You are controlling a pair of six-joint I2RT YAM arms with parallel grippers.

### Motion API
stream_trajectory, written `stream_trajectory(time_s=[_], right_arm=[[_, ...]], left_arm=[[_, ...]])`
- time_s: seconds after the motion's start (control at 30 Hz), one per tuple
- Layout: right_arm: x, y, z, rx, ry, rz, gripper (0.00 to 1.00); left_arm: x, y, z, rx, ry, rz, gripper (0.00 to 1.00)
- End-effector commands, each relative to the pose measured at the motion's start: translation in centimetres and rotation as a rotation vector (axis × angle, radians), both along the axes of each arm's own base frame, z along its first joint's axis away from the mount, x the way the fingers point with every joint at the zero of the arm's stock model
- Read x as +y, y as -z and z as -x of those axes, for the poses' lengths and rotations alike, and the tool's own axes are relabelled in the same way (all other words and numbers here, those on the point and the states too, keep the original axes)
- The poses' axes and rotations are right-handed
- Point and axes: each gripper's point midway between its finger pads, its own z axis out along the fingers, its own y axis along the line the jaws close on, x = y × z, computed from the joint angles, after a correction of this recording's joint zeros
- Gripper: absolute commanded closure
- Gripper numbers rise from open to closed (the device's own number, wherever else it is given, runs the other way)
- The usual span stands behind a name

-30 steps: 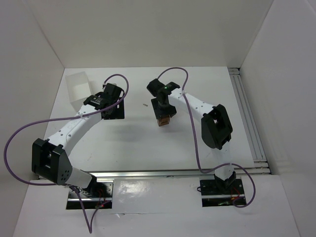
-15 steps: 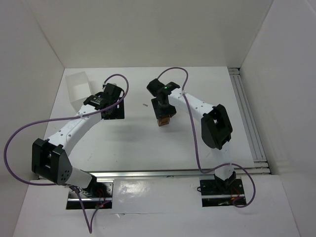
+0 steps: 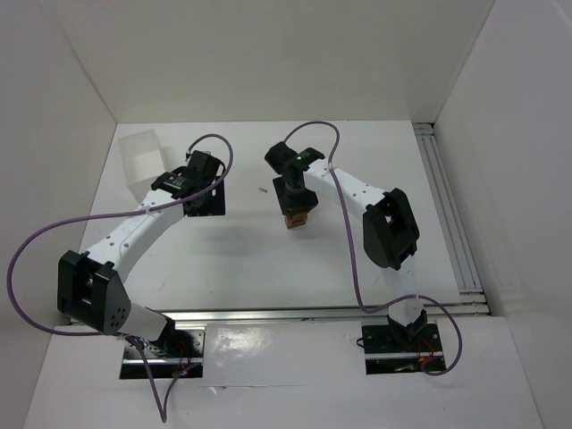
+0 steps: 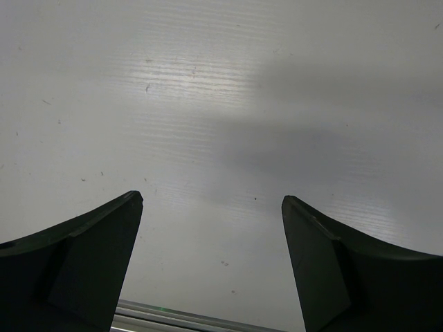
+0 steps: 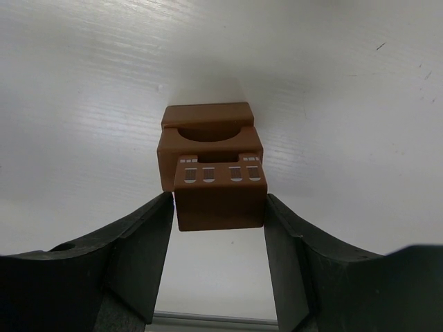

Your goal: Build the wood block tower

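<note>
My right gripper (image 5: pixel 218 202) is shut on a reddish-brown wood block (image 5: pixel 220 207) with small painted windows, its fingers pressed against both sides. Just beyond it a second brown block (image 5: pixel 206 117) with an arched cut-out rests on the white table; I cannot tell whether the two touch. In the top view the right gripper (image 3: pixel 294 204) hangs over these blocks (image 3: pixel 293 218) at the table's middle. My left gripper (image 4: pixel 211 200) is open and empty above bare table, and in the top view (image 3: pixel 204 202) it is left of the blocks. A third brown block shows just behind the one with the cut-out.
A white plastic tray (image 3: pixel 143 161) stands at the far left of the table, beside the left wrist. A metal rail (image 3: pixel 451 214) runs along the right edge. White walls enclose the table on three sides.
My right gripper, with the block in it, has shifted slightly left. The left arm has not moved.
</note>
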Motion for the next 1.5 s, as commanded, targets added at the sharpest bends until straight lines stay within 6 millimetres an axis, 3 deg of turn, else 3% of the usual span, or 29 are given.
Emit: stream_trajectory(time_s=[0.0,0.1,1.1,1.47], right_arm=[[1.3,-1.04,-0.71,-0.036,-0.02,-0.027,0.39],[1.43,-1.02,-0.62,-0.03,-0.022,-0.033,0.44],[1.29,-1.34,-1.0,-0.049,-0.016,-0.025,0.44],[1.27,-0.42,-0.72,-0.03,-0.019,-0.02,0.44]], left_arm=[[-0.29,-1.9,-0.23,-0.053,0.001,0.025,0.06],[-0.29,-1.9,-0.23,-0.053,0.001,0.025,0.06],[-0.29,-1.9,-0.23,-0.053,0.001,0.025,0.06],[-0.14,-1.94,-0.26,-0.056,-0.004,0.018,0.06]])
